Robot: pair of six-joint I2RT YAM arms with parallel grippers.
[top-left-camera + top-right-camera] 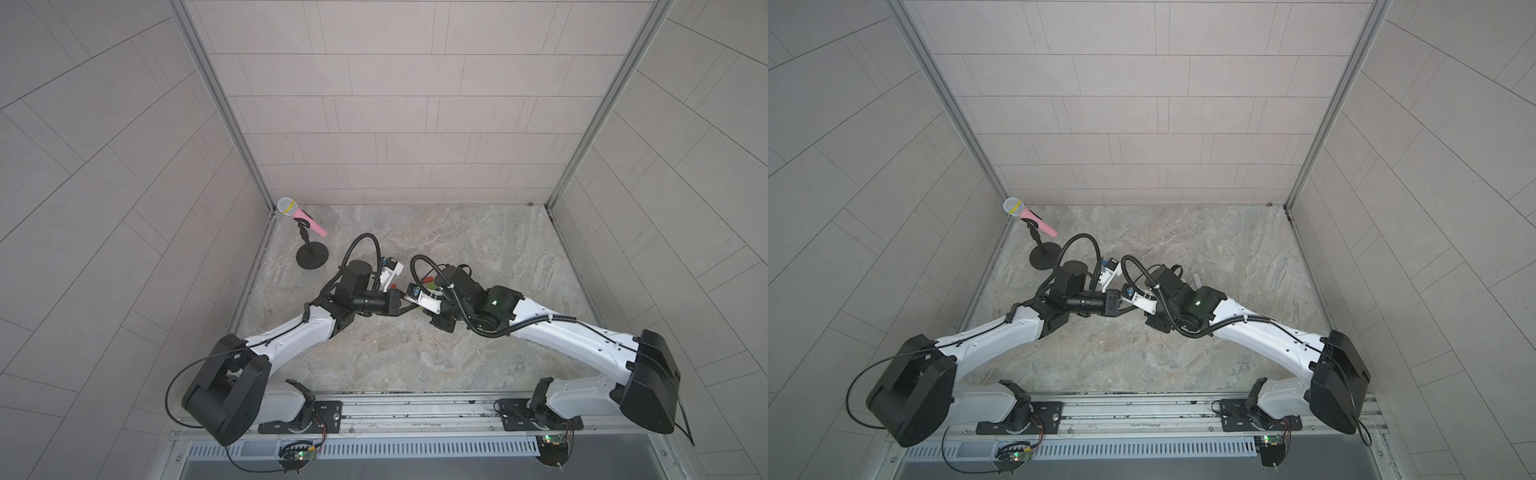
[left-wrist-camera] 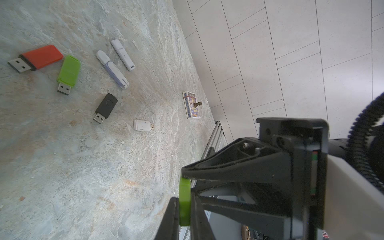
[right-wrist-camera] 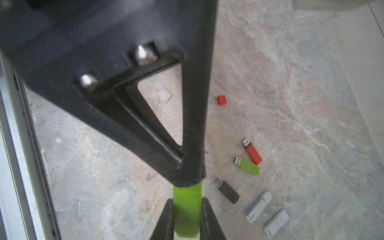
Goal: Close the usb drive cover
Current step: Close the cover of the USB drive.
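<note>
Now left gripper [image 2: 185,205] & right gripper [image 3: 187,207] both pinch green drive with its cap [image 2: 184,188], up off marbled grey stone tabletop [image 2: 83,166], apart from other green drive [image 2: 69,71]; red drive [image 2: 41,56] just beside it. Pale tiled walls [image 1: 374,104], alu posts [image 1: 232,124].

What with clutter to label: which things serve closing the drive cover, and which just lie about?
Job: green drive with its cap, held in both pairs of jaws.
Lying about for now: microphone, card box, other green drive (plug bare), red drive, red cap, black drive, lilac drive, white drive.

green cover [image 3: 187,207]: far end hidden under blurred left pincer [image 3: 188,178]; too small in both top views
</note>
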